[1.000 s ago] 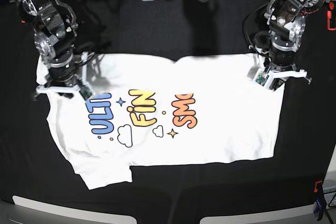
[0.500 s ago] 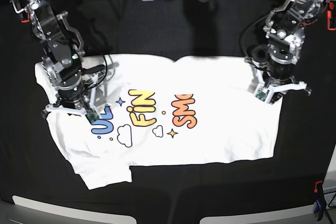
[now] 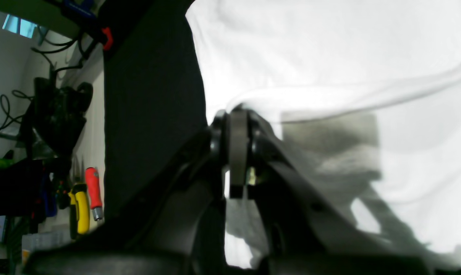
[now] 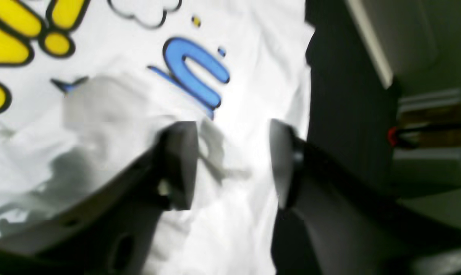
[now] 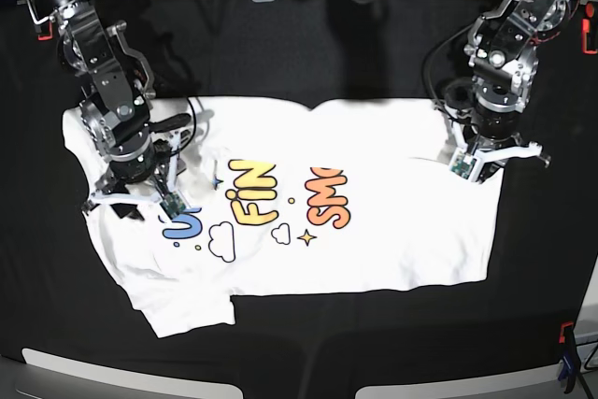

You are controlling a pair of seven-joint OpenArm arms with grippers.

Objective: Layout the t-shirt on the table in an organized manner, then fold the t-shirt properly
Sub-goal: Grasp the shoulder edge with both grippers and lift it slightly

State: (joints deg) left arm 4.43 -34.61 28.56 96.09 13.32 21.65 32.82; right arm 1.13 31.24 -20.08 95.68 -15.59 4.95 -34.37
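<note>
Black table [image 5: 308, 53], t-shirt [image 5: 392, 221] under wide-spread right end effector [image 4: 232, 160], hem pinched in left end effector [image 3: 238, 114].

One shirt, one table, two robot arms.
A single white t-shirt [image 5: 374, 221] lies on one black table [image 5: 299, 44]; two grippers are over it, the left gripper [image 5: 481, 167] and the right gripper [image 5: 138, 201]; its print carries three coloured words.
</note>
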